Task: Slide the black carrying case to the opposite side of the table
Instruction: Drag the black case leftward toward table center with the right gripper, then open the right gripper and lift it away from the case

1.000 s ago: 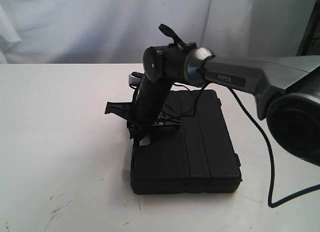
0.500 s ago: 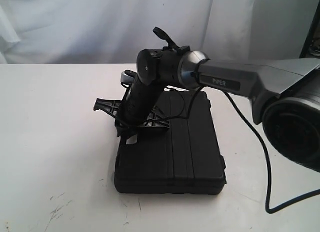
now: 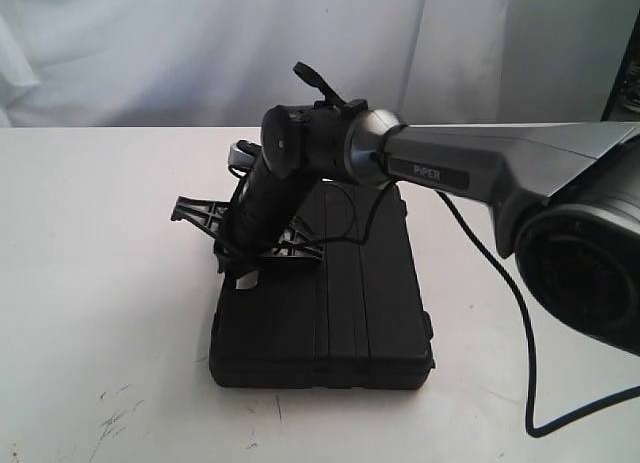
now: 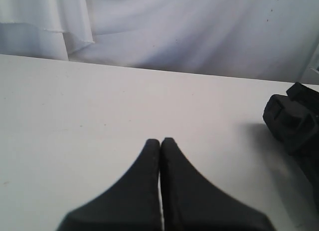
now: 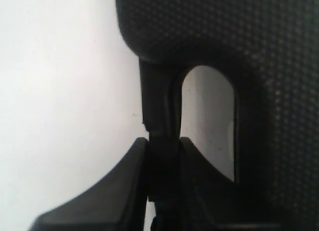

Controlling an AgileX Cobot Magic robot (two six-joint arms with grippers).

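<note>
Black moulded case (image 3: 340, 303), lying toward six o'clock on the table (image 3: 100, 263), is clamped at its nine-o'clock handle (image 5: 158, 101) by the right gripper (image 5: 163, 141) and should be dragged level toward nine o'clock, while the left gripper (image 4: 160, 141) is held together, empty.

The scuffed white table (image 3: 100, 283) carries the black case (image 3: 350, 318) lying flat

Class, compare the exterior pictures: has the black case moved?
Yes. The case has slid left in the exterior view, nearer the dark scuff marks on the table, with the right hand clamped on it.
</note>
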